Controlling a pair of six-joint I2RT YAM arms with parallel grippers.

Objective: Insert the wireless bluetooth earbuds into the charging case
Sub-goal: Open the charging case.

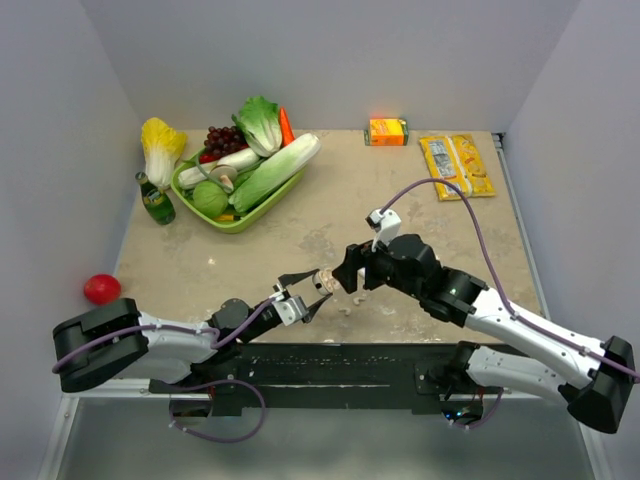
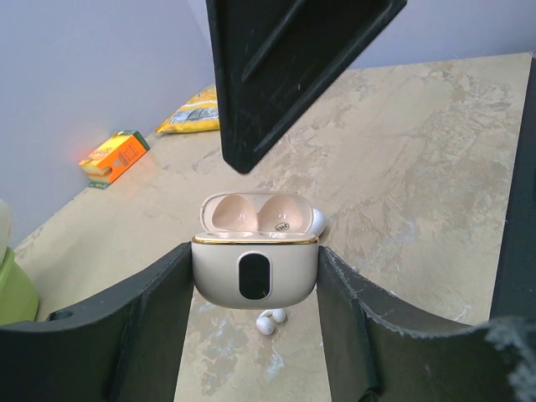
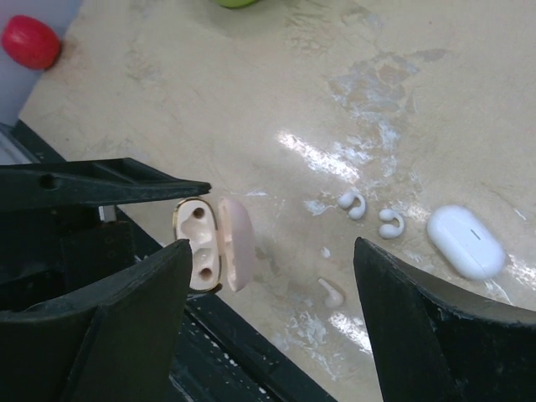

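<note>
The cream charging case (image 2: 255, 272) hangs above the table with my left gripper (image 2: 255, 280) shut on its two sides. Its lid (image 2: 255, 213) stands open and both tan wells are empty. In the right wrist view the case (image 3: 199, 243) faces the camera, and two curved white earbuds (image 3: 353, 203) (image 3: 390, 223) lie on the table beyond it. One earbud (image 2: 270, 321) shows under the case. My right gripper (image 3: 272, 327) is open and empty, just right of the case (image 1: 323, 280), with one of its fingers (image 2: 285, 75) above the lid.
A white oval charging case (image 3: 466, 241) and a small white piece (image 3: 332, 293) lie near the earbuds. A green basket (image 1: 235, 222) of vegetables, a green bottle (image 1: 155, 200), an orange carton (image 1: 387, 131) and yellow packets (image 1: 457, 166) stand at the back. A red ball (image 1: 101, 288) lies far left.
</note>
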